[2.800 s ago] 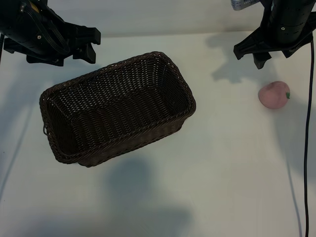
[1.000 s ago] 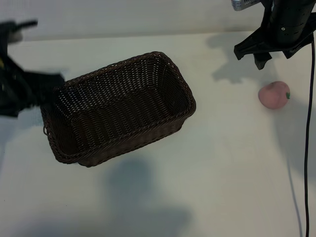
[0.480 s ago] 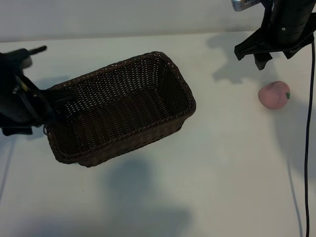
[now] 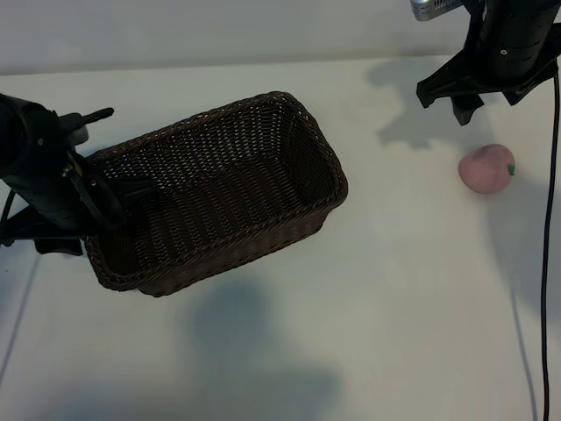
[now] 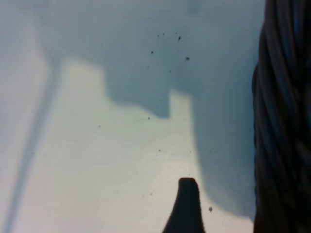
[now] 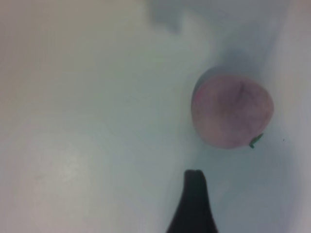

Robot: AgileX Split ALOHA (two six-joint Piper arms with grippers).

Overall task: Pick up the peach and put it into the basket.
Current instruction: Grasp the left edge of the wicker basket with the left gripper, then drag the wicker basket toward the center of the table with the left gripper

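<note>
exterior view: shows the peach (image 4: 486,168) resting on the table (image 4: 394,307) at the far right, well apart from the basket (image 4: 210,193). places the right tool (image 4: 473,92) just beyond the peach, spread wide and holding nothing, clearly the nearer of the 2. puts the left tool (image 4: 131,195) at the basket's left end, spread wide too, over the braided rim, far from the fruit.

left wrist view: catches only a dark fingertip (image 5: 187,204), bare table and the basket's woven wall (image 5: 282,121) close beside; no peach.

right wrist view: finds the peach (image 6: 232,110) on the table ahead of a fingertip (image 6: 194,204) and off to one side, untouched, stem bit (image 6: 255,141) facing the tool. likely calls for a sideways shift before lowering.
</note>
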